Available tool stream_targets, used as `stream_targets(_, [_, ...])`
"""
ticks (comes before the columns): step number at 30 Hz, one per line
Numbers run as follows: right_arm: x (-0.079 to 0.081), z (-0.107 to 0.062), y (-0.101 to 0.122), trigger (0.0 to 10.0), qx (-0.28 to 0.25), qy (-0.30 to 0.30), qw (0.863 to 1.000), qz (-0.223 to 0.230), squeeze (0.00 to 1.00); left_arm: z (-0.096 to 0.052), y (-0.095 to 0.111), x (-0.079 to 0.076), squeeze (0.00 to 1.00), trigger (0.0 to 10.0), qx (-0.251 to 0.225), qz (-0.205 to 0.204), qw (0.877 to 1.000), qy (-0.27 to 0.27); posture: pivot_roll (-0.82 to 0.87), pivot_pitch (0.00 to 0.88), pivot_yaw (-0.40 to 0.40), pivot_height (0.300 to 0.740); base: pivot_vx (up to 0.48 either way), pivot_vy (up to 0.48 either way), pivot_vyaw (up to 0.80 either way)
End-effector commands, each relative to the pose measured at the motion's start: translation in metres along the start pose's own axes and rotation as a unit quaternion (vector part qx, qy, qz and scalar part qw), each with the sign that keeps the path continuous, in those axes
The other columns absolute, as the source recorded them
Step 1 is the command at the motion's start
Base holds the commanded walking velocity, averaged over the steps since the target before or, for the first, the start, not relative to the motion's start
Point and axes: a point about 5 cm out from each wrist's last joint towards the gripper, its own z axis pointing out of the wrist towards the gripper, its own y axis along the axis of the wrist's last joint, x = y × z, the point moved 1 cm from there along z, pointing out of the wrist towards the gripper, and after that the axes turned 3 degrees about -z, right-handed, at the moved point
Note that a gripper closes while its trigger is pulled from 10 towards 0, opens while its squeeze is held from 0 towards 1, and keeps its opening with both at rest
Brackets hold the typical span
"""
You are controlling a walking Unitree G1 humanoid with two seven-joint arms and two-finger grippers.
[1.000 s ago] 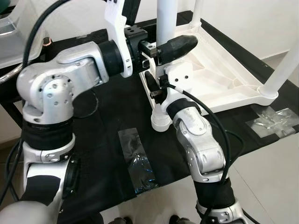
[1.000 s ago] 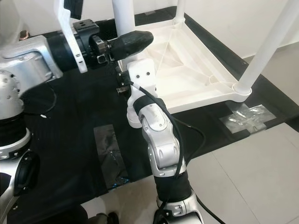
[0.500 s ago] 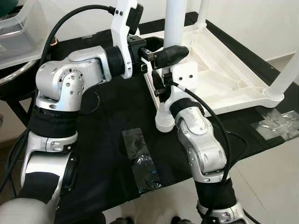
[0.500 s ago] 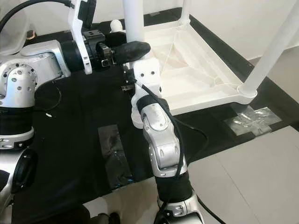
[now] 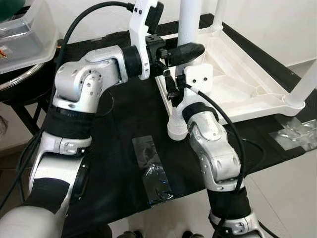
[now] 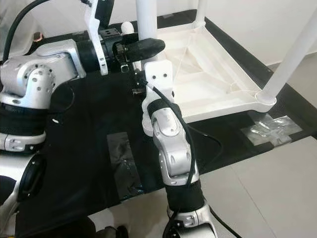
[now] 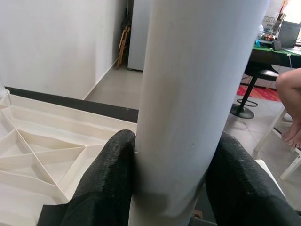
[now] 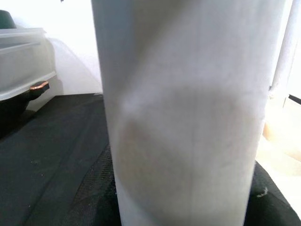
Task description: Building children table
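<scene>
White table leg [image 5: 189, 20] stands upright at near-left corner of the upturned white tabletop [image 5: 237, 84], on the black worktop [image 5: 119, 144]. Left end effector [image 7: 171, 183] pinches the leg, a black finger [image 7: 106, 181] on each side. Right end effector [image 5: 173, 91] is lower on the same leg; grip can't be told. Clear tape patches [image 5: 151, 171] near on the worktop, clear bin [image 5: 25, 37] far left.

Left gripper [image 7: 181, 188]: black textured fingers [image 7: 106, 183] clamp a white cylindrical plastic leg [image 7: 197, 94] above the white ribbed plastic tabletop underside [image 7: 42, 150].
</scene>
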Motion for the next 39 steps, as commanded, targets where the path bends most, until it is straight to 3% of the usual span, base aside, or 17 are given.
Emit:
stream_targets(1, [0.014,-0.002,-0.025,10.0,0.056,0.042,0.997,0.038,0.00,-0.009,0.007,0.018,0.00,0.0,-0.016,0.005,0.998,0.055,0.03,0.211,0.049,0.740,0.000,0.000,0.00])
stream_targets(2, [0.010,0.000,-0.019,10.0,0.041,0.067,0.996,0.034,1.00,-0.008,0.007,0.018,0.00,0.0,-0.017,0.006,0.998,0.054,0.03,0.213,0.047,0.740,0.000,0.000,0.00])
stream_targets(3, [0.010,0.000,-0.019,10.0,0.041,0.067,0.996,0.034,1.00,-0.008,0.007,0.018,0.00,0.0,-0.017,0.006,0.998,0.054,0.03,0.213,0.047,0.740,0.000,0.000,0.00])
stream_targets(7, [-0.018,0.012,0.000,10.0,0.014,0.168,0.986,0.011,1.00,-0.005,0.008,0.016,0.00,0.0,-0.019,0.007,0.999,0.045,0.03,0.219,0.042,0.740,0.000,0.000,0.00])
stream_targets(10, [-0.042,0.016,0.011,10.0,0.009,0.270,0.962,-0.037,1.00,-0.004,0.008,0.014,0.00,0.0,-0.018,0.009,0.999,0.035,0.03,0.223,0.039,0.740,0.000,0.000,0.00])
stream_targets(11, [-0.042,0.016,0.011,10.0,0.009,0.270,0.962,-0.037,1.00,-0.004,0.008,0.014,0.00,0.0,-0.018,0.009,0.999,0.035,0.03,0.223,0.039,0.740,0.000,0.000,0.00])
stream_targets(12, [-0.055,0.017,0.025,10.0,-0.006,0.343,0.937,-0.062,0.43,-0.004,0.008,0.011,0.00,0.0,-0.018,0.011,0.999,0.026,0.03,0.227,0.038,0.740,0.000,0.000,0.00])
stream_targets(13, [-0.055,0.017,0.025,10.0,-0.006,0.343,0.937,-0.062,0.43,-0.004,0.008,0.011,0.00,0.0,-0.018,0.011,0.999,0.026,0.03,0.227,0.038,0.740,0.000,0.000,0.00])
stream_targets(14, [-0.057,0.017,0.029,10.0,-0.013,0.356,0.932,-0.070,0.00,-0.004,0.008,0.011,0.00,0.0,-0.018,0.011,0.999,0.023,0.03,0.226,0.038,0.740,0.000,0.000,0.00])
stream_targets(15, [-0.064,0.021,0.036,10.0,-0.014,0.379,0.923,-0.063,0.00,-0.007,0.008,0.008,0.00,0.0,-0.019,0.011,1.000,0.018,0.04,0.228,0.038,0.740,0.000,0.000,0.00])
stream_targets(23, [-0.066,0.028,0.037,10.0,-0.008,0.439,0.899,-0.009,0.00,-0.015,0.008,0.003,0.00,0.0,-0.029,0.012,0.999,0.010,0.05,0.223,0.034,0.740,0.000,0.000,0.00])
stream_targets(25, [-0.066,0.028,0.037,10.0,-0.008,0.439,0.899,-0.009,0.00,-0.015,0.008,0.003,0.00,0.0,-0.029,0.012,0.999,0.010,0.05,0.223,0.034,0.740,0.000,0.000,0.00])
stream_targets(27, [-0.063,0.028,0.031,10.0,0.002,0.478,0.878,-0.010,0.00,-0.018,0.009,-0.001,0.00,0.0,-0.039,0.004,0.999,-0.001,0.05,0.221,0.031,0.740,0.000,0.000,0.00])
stream_targets(30, [-0.061,0.026,0.028,10.0,0.007,0.499,0.866,-0.012,0.00,-0.019,0.009,-0.002,0.00,0.0,-0.042,0.000,0.999,-0.007,0.05,0.220,0.028,0.740,0.000,0.000,0.00])
stream_targets(31, [-0.059,0.026,0.026,0.0,0.013,0.522,0.853,-0.014,0.00,-0.019,0.008,-0.004,0.00,0.0,-0.042,-0.002,0.999,-0.013,0.05,0.219,0.028,0.740,0.000,0.000,0.00])
stream_targets(35, [-0.056,0.024,0.023,0.0,0.022,0.557,0.830,-0.027,0.00,-0.017,0.006,-0.010,0.00,0.0,-0.042,-0.006,0.999,-0.027,0.05,0.216,0.025,0.740,0.000,0.000,0.00])
stream_targets(39, [-0.056,0.025,0.025,0.0,0.024,0.565,0.824,-0.033,0.00,-0.017,0.005,-0.016,0.00,0.0,-0.044,-0.008,0.998,-0.035,0.04,0.212,0.025,0.740,0.000,0.000,0.00])
